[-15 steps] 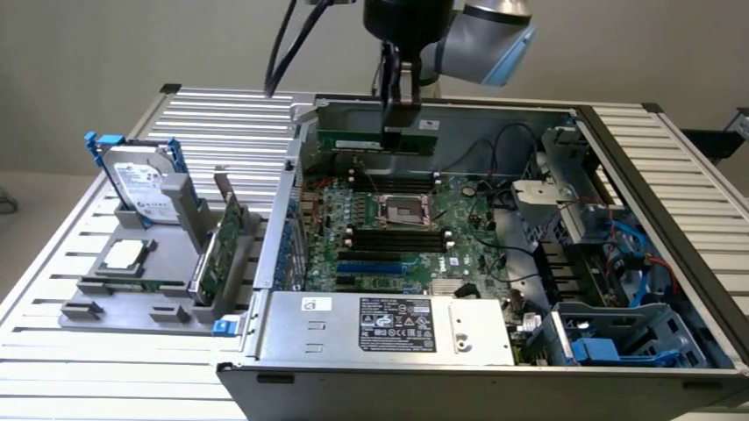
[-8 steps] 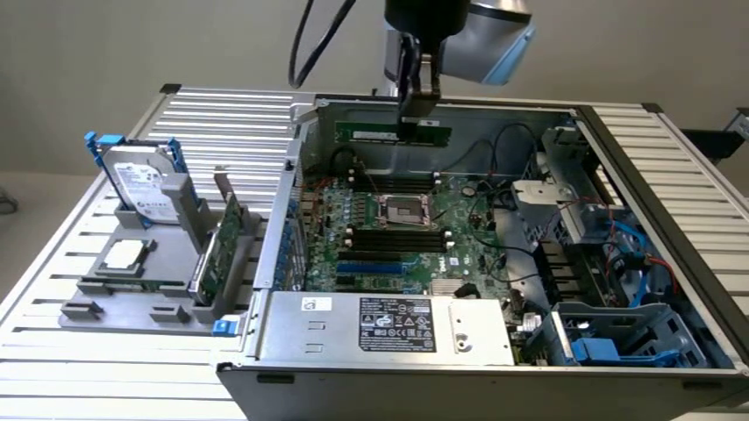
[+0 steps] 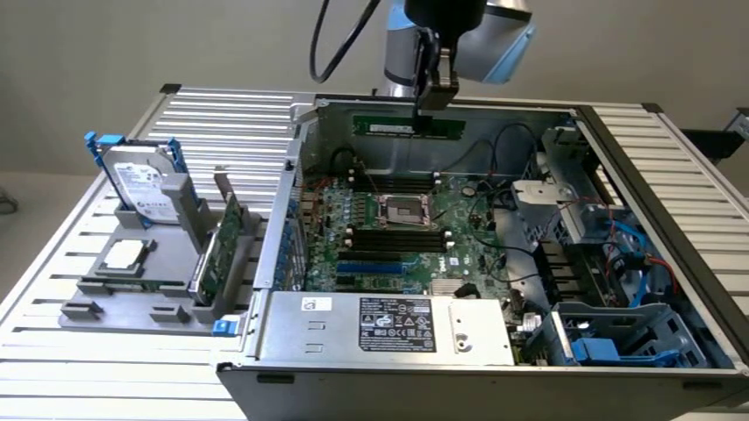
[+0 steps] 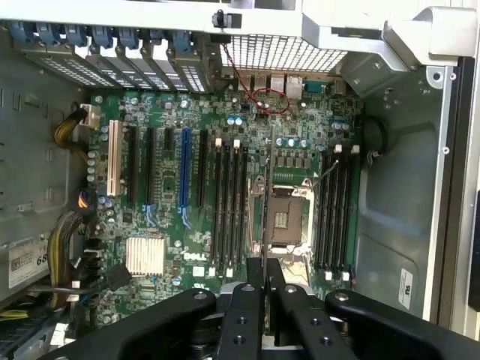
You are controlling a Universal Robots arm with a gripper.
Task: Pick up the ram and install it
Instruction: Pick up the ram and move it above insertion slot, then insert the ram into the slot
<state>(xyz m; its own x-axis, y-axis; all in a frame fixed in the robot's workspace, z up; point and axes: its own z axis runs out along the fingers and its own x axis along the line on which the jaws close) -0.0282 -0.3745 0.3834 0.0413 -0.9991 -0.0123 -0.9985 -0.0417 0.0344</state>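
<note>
The gripper [image 4: 265, 274], pinching the ram [image 4: 265, 214], holds the thin green stick edge-on above the motherboard [image 4: 300, 127], seemingly between the black memory slots [image 4: 229, 202] and the CPU socket [image 4: 286, 217], so any tilt or misalignment could likely drive it onto the socket
</note>
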